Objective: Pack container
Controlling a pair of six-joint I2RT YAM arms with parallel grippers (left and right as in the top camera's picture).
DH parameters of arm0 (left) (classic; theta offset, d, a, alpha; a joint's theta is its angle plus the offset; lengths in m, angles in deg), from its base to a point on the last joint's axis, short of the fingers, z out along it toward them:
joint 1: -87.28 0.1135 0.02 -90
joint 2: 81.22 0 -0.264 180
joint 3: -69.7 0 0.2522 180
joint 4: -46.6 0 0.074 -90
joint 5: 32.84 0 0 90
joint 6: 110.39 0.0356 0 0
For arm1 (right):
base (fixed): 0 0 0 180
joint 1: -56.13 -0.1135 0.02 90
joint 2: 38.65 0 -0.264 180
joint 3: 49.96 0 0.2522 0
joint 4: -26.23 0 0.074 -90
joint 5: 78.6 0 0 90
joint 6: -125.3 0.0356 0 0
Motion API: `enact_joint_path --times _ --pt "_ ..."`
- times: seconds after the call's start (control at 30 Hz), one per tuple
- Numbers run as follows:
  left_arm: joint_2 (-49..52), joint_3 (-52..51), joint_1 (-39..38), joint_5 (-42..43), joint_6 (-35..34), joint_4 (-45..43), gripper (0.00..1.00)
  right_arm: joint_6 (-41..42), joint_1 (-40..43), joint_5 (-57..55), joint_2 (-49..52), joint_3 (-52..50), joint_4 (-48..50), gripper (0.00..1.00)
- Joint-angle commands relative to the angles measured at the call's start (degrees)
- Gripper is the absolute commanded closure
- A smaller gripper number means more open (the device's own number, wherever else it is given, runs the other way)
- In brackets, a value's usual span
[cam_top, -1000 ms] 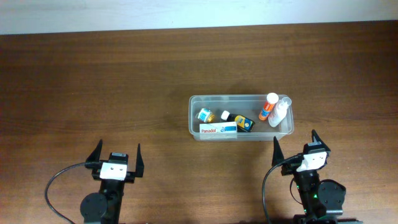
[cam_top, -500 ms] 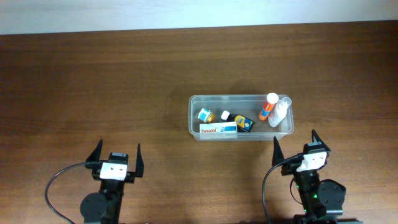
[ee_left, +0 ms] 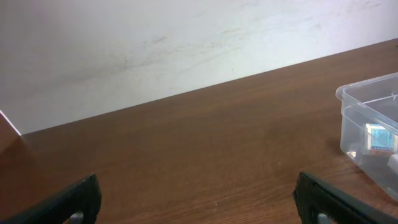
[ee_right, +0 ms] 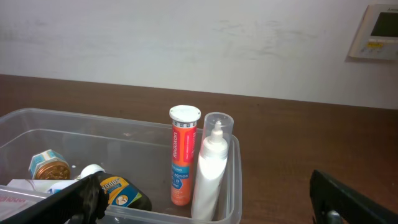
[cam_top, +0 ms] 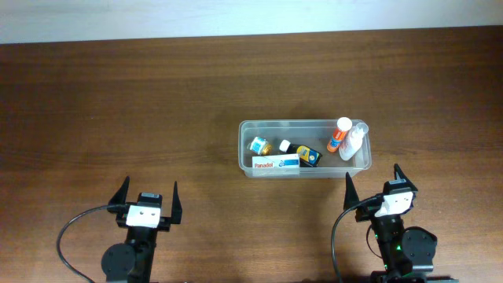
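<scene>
The clear plastic container stands right of the table's centre; it also shows in the right wrist view and at the right edge of the left wrist view. Inside are an orange tube, a white bottle with a clear cap, a dark bottle, a small jar and a white box. My left gripper is open and empty at the front left. My right gripper is open and empty just in front of the container's right end.
The brown wooden table runs back to a white wall. A white wall panel shows at the right in the right wrist view.
</scene>
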Motion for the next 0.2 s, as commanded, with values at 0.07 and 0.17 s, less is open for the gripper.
enact_joint_path --times 0.07,0.17 --pt "-0.5 -0.3 0.2 -0.4 0.9 0.1 0.01 -0.4 -0.5 0.6 -0.6 -0.4 -0.2 0.02" --pt "-0.5 -0.3 0.2 -0.4 0.9 0.1 0.01 -0.4 -0.5 0.6 -0.6 -0.4 -0.3 0.02"
